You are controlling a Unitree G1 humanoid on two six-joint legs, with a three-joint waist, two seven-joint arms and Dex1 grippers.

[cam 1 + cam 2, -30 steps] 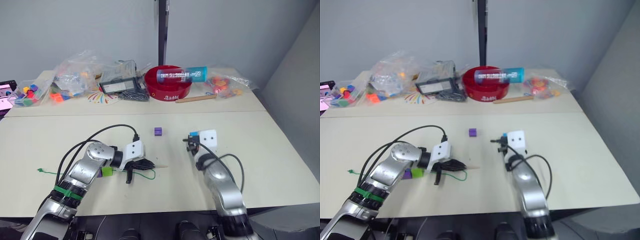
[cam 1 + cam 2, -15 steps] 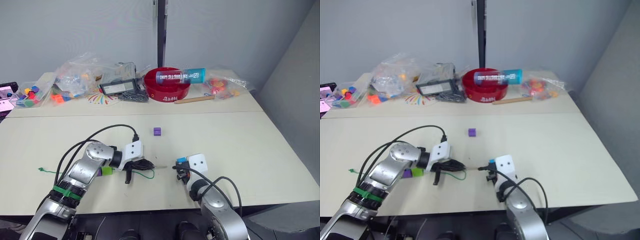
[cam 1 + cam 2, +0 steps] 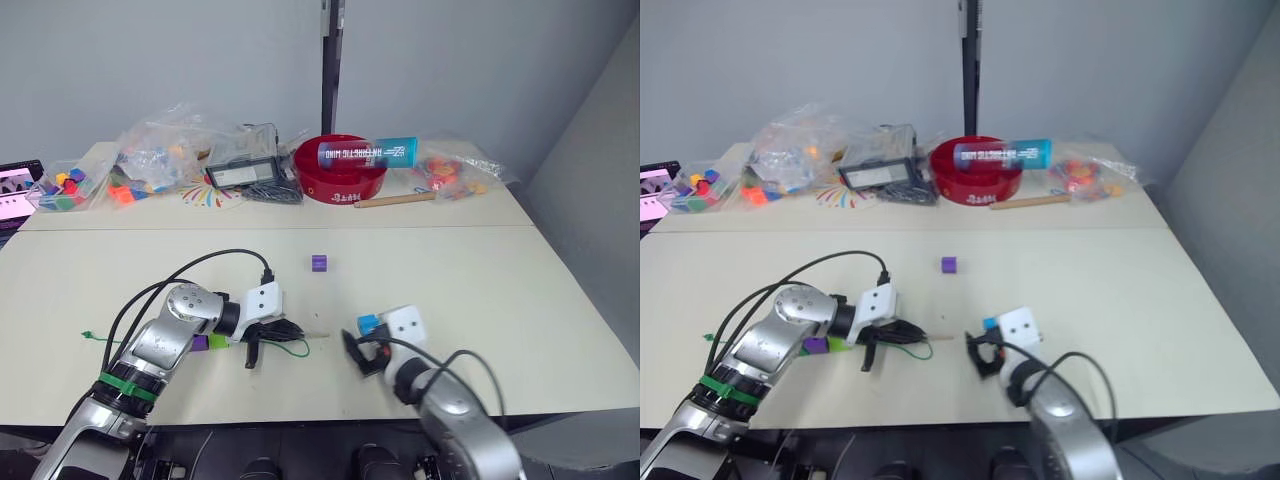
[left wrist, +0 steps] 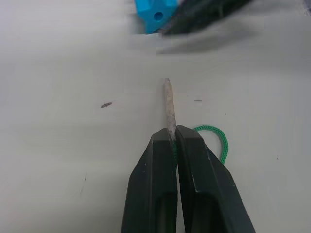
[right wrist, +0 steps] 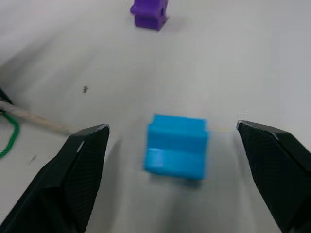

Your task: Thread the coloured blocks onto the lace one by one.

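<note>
On matte tabletop, left gripper (image 4: 171,141) pinches the lace (image 4: 168,104)'s stiff tip; right gripper (image 5: 177,141) gapes around blue cube (image 5: 177,145).

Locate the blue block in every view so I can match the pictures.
Left eye view: blue block on the table, by the right gripper.
Right eye view: same spot.
Left wrist view: beyond the lace tip.
Right wrist view: between the open fingers.
Shared landmark: the lace's pale tip.

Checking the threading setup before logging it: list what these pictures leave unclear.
- Threaded blocks: head views, the left arm covers them; count unclear.
- Blue block: right wrist view, blurred; hole not visible.
- Lace: left wrist view, black fingers hide where it is pinched.
</note>
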